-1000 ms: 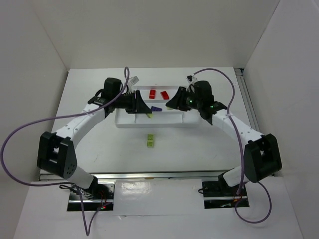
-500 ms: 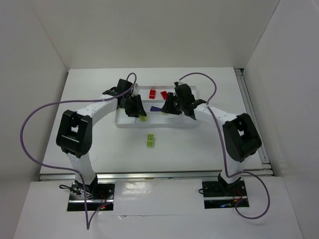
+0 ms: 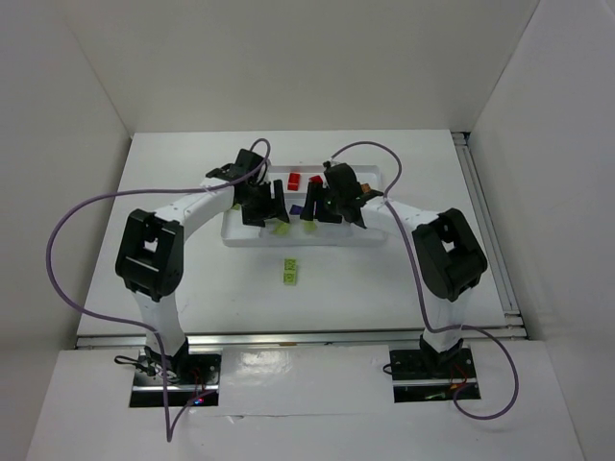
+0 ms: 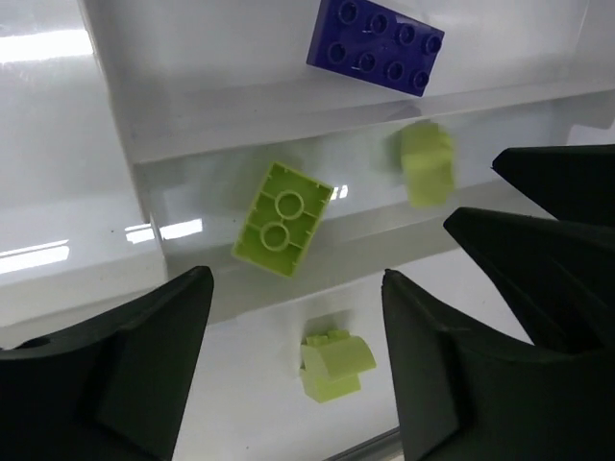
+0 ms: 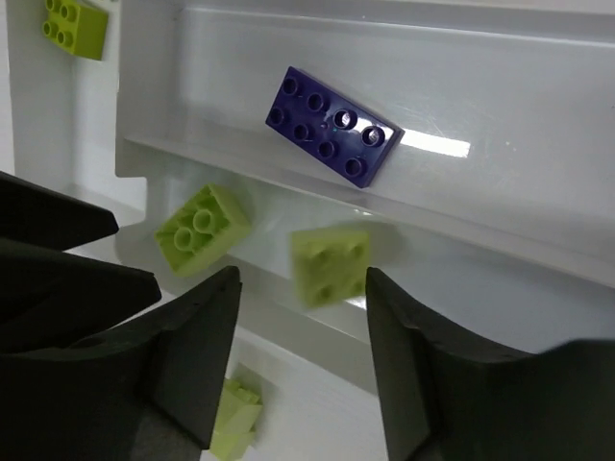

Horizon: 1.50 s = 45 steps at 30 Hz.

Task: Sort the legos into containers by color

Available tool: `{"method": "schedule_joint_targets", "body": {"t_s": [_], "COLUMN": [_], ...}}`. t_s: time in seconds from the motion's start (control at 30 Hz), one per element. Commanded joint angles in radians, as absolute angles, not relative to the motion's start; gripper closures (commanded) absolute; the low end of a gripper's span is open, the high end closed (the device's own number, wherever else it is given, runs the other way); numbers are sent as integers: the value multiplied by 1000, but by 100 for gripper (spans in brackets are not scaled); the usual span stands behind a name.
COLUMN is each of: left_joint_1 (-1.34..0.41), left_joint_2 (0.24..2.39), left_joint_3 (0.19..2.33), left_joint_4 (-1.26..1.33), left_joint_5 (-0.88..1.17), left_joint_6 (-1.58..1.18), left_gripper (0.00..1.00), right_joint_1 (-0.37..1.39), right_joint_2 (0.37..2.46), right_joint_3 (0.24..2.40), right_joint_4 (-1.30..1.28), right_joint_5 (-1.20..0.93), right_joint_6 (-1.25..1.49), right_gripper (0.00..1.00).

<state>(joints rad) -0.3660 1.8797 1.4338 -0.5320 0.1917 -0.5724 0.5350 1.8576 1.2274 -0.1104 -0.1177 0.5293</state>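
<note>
Over the white tray [image 3: 240,233] my left gripper [image 3: 271,206] [image 4: 296,280] and right gripper [image 3: 318,206] [image 5: 303,279] face each other, both open and holding nothing. In a narrow compartment beneath them, one yellow-green lego [image 4: 282,218] [image 5: 202,229] lies studs down. A second, motion-blurred yellow-green lego [image 4: 426,163] [image 5: 332,264] is loose beside it. The dark purple lego [image 4: 375,45] [image 5: 334,125] lies one compartment further back. A curved yellow-green lego [image 4: 336,365] [image 5: 235,418] rests on white surface just this side of that wall. Two red legos [image 3: 293,180] [image 3: 315,179] sit in the back row.
The curved yellow-green lego [image 3: 289,272] [image 5: 75,24] lies on the table in front of the tray. The right gripper's fingers [image 4: 548,240] crowd the right edge of the left wrist view. White walls enclose the table on three sides.
Both grippers have closed in over the tray's middle and opened. The yellow-green lego the left one carried now lies in the narrow compartment, and another is dropping beside it.
</note>
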Motion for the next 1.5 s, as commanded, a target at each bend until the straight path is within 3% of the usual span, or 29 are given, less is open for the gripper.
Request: {"method": "schedule_joint_targets", "body": {"t_s": [0.0,0.03,0.17,0.2,0.33,0.4,0.57,0.67,1.03,1.23,1.47], "left_joint_1": [-370,-379,-379,-379,-379,-379,-359,-359,-359,-533,-810], "left_joint_2": [1804,1795,1743,1729,1634,1576,1499,1488,1413,1368,1495], "left_joint_3": [1454,1454,1463,1463,1482,1493,1464,1442,1316,1112,996], "left_joint_4": [-560,-572,-606,-617,-647,-647,-657,-657,-646,-618,-439], "left_joint_5": [155,155,117,107,7,-27,-63,-54,-28,-58,-80], "left_joint_6": [-558,-558,-558,-558,-571,-580,-600,-609,-629,-643,-825], "left_gripper": [17,13,13,13,18,18,18,18,20,15,11], "right_joint_1": [551,551,560,560,604,653,806,880,900,744,608], "right_joint_2": [1856,1847,1790,1770,1649,1576,1483,1473,1626,1419,1280], "right_joint_3": [1276,1276,1276,1261,1154,1108,1002,989,1057,925,914], "right_joint_4": [-114,-114,-132,-132,-155,-189,-250,-262,-252,-272,-376], "right_joint_5": [-104,-104,-54,-43,29,70,120,132,158,160,183], "right_joint_6": [506,506,506,506,506,495,515,569,667,678,611], "right_gripper": [35,33,33,38,39,36,13,10,15,15,15]}}
